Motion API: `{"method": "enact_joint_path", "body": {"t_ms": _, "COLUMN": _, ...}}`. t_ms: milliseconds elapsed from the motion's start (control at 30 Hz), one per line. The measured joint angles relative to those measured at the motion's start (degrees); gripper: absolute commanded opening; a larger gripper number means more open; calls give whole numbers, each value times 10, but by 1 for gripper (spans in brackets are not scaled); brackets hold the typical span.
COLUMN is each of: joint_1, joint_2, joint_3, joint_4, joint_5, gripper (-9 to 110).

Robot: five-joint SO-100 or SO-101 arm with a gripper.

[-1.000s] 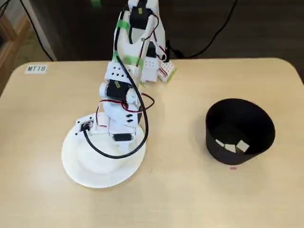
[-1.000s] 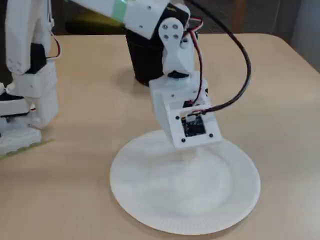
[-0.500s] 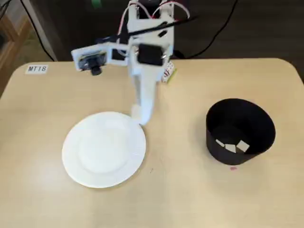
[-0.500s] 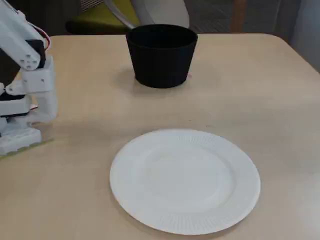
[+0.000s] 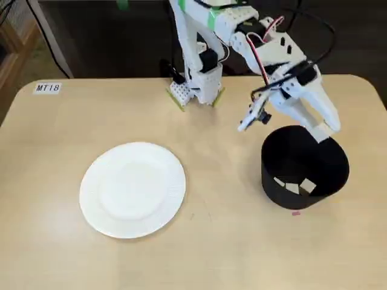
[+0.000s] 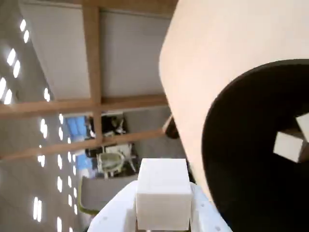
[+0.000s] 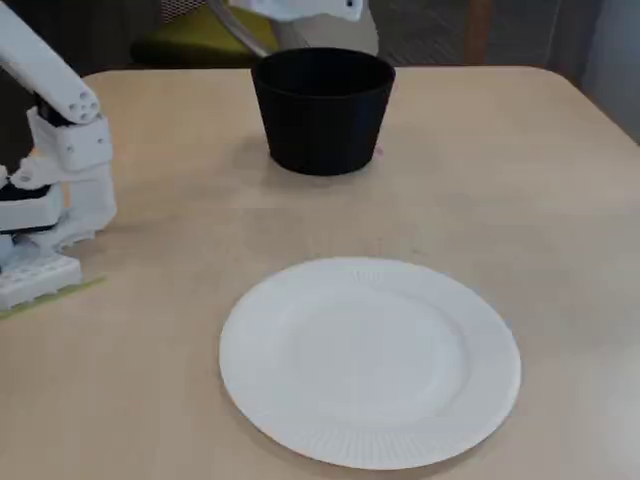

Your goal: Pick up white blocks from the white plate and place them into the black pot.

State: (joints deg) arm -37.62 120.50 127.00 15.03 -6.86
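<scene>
Taking the black pot point(image 5: 305, 166) as the landmark and working from the near edge of the table outward: the white plate point(image 7: 370, 362) lies well apart from the pot, nearest the camera in a fixed view, and in both fixed views its surface is bare. With nothing left on it, the block now in the fingers is probably the last to be moved.

Farther back stands the pot itself, upright and open-topped. In the other fixed view at least three white blocks point(image 5: 294, 186) rest on its floor, against the wall nearest that camera, so most of the task looks done.

Over the far rim of the pot hangs the gripper point(image 5: 323, 134), its tip pointing more sideways than down. The wrist view shows why: the two white fingers point(image 6: 115, 212) are clenched on a white cube point(image 6: 162, 193), pinched by its opposite flat faces so it sits square and steady, with the dark mouth of the pot point(image 6: 256, 145) just beside it and two earlier blocks point(image 6: 288, 146) visible within. From that skewed view I cannot say whether the cube is fully inside the rim line; it seems close to the edge, so a slight move inward before letting go would be prudent.
</scene>
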Motion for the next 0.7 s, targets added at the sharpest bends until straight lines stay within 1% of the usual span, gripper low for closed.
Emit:
{"method": "enact_joint_path", "body": {"t_ms": 233, "joint_1": 0, "joint_2": -33, "joint_3": 1, "joint_4": -11, "joint_5": -4, "gripper": -2}}
{"method": "enact_joint_path", "body": {"t_ms": 267, "joint_1": 0, "joint_2": -34, "joint_3": 1, "joint_4": -11, "joint_5": -4, "gripper": 0}}
{"method": "enact_joint_path", "body": {"t_ms": 367, "joint_1": 0, "joint_2": -34, "joint_3": 1, "joint_4": -11, "joint_5": -4, "gripper": 13}}
{"method": "enact_joint_path", "body": {"t_ms": 433, "joint_1": 0, "joint_2": -34, "joint_3": 3, "joint_4": -11, "joint_5": -4, "gripper": 16}}
{"method": "enact_joint_path", "body": {"t_ms": 633, "joint_1": 0, "joint_2": -23, "joint_3": 10, "joint_4": 9, "joint_5": -5, "gripper": 17}}
{"method": "enact_joint_path", "body": {"t_ms": 700, "joint_1": 0, "joint_2": -10, "joint_3": 11, "joint_4": 12, "joint_5": -8, "gripper": 13}}
